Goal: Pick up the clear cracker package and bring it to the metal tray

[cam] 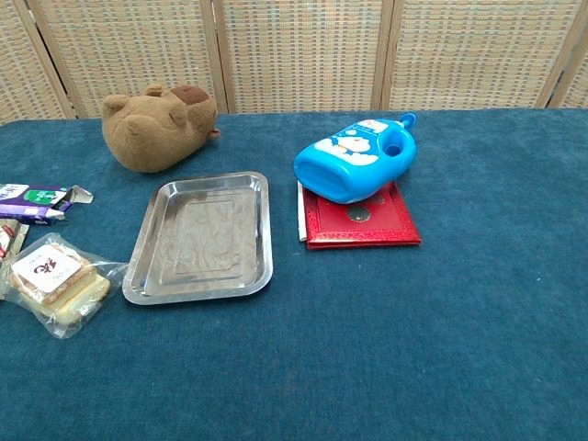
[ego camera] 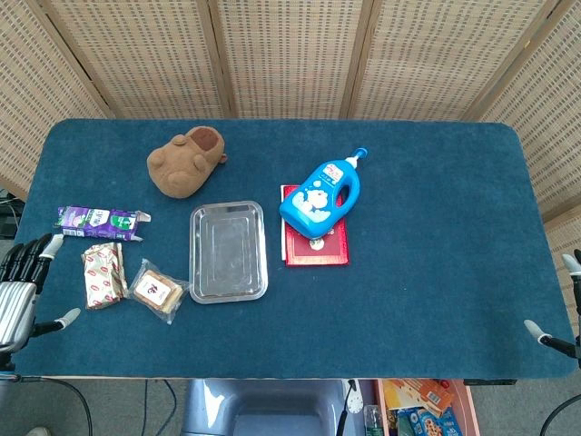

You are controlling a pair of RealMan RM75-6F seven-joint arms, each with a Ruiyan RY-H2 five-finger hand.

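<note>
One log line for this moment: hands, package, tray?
left hand: open, beside table | right hand: barely visible | cracker package: on table, untouched | tray: empty

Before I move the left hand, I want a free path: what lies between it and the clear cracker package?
In the head view, a red-and-white wrapped snack pack lies between the left hand and the clear cracker package.

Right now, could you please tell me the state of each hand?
Left hand: open, holding nothing, at the table's left edge.
Right hand: only fingertips show at the right edge; open, holding nothing.
</note>
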